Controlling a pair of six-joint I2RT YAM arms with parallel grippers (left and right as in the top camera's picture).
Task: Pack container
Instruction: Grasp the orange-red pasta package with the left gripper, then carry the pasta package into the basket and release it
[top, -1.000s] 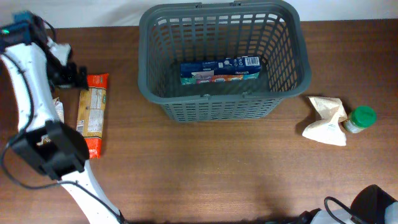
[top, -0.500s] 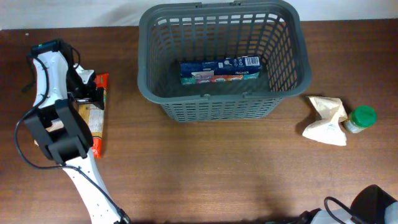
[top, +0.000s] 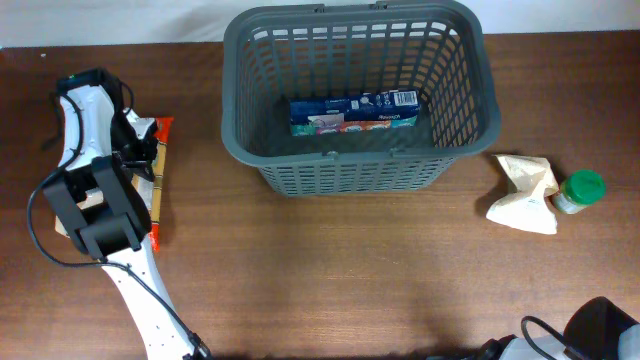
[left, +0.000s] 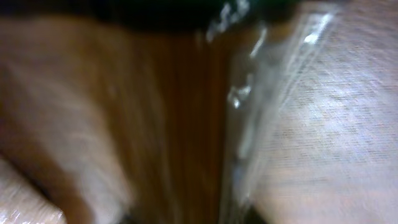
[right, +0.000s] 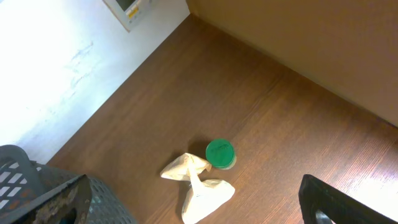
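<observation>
The container, a big dark grey slotted basket, stands at the back middle of the table with a blue box lying inside. At the far left lies a long pasta packet with orange ends, tipped up on its edge. My left gripper is shut on the packet's upper part. The left wrist view is a blur of clear wrapper and brown wood. My right gripper hangs high over the right side, its jaws wide apart and empty, with a corner of the container at the lower left.
A crumpled beige bag and a green-lidded jar sit right of the basket; in the right wrist view the bag and the jar lie below the gripper. My left arm covers the table's left edge.
My left gripper moved right onto the pasta packet and closed on it. The packet turned from flat up onto its edge. The right arm has not moved.
</observation>
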